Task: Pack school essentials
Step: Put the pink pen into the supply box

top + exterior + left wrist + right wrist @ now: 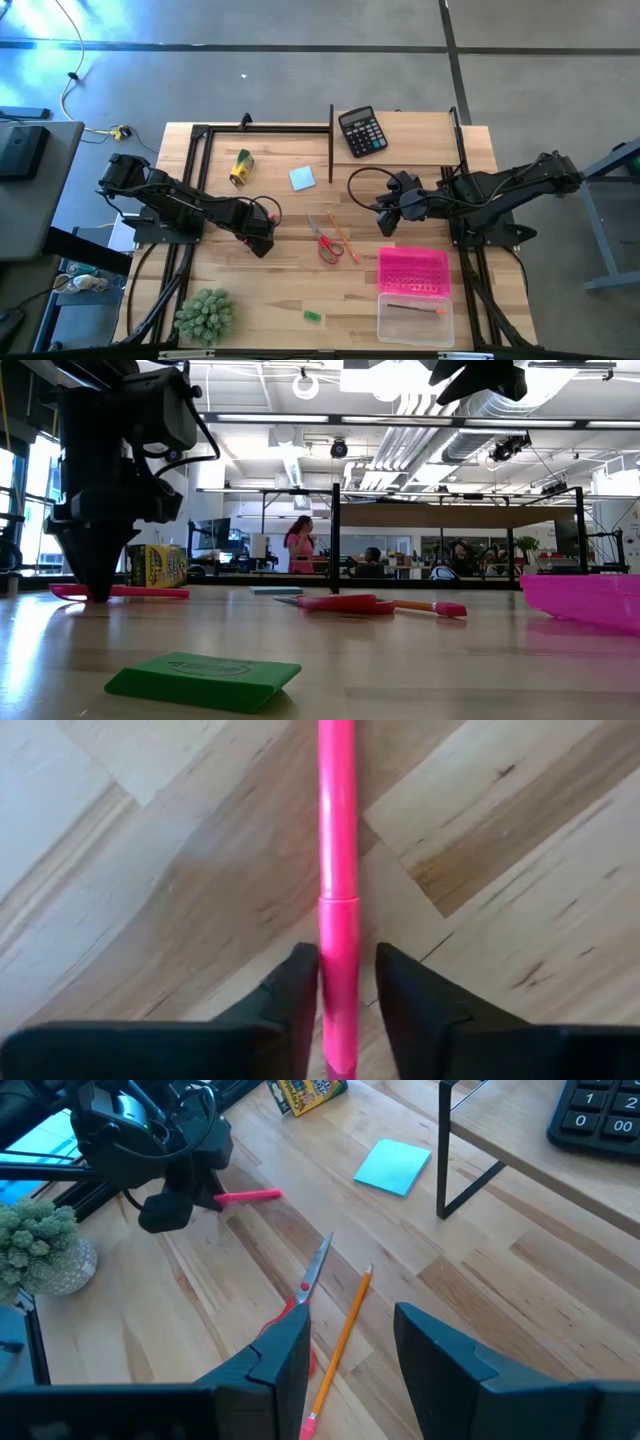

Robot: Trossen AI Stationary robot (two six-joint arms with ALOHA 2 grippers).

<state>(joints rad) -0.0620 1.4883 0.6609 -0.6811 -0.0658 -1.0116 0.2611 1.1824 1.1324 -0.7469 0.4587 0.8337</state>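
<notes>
The red pen (338, 840) lies flat on the table, and my left gripper (345, 990) has come down over it. Its fingers stand open on either side of the barrel, near one end; the other end (250, 1196) sticks out past the gripper. My right gripper (350, 1345) is open and hovers above the table, clear of everything. Ahead of it lie the red-handled scissors (328, 245) and an orange pencil (345, 238). The light-blue notepad (302, 178), the yellow-green box (241, 167) and the green eraser (314, 316) rest on the wood. My left gripper comes at the pen from above, pointing down, with a finger on each side of the barrel (338, 950) just behind its joint. One finger (300, 990) lies against the pen's side. A narrow strip of wood shows between the pen and the other finger (405, 1000).
A pink basket-like lid (413, 270) and a clear box (415, 318) with a thin stick in it sit near the right front. The black calculator (362, 131) is at the far edge and the spiky plant (205, 315) at the near left. A black frame (331, 140) borders the table.
</notes>
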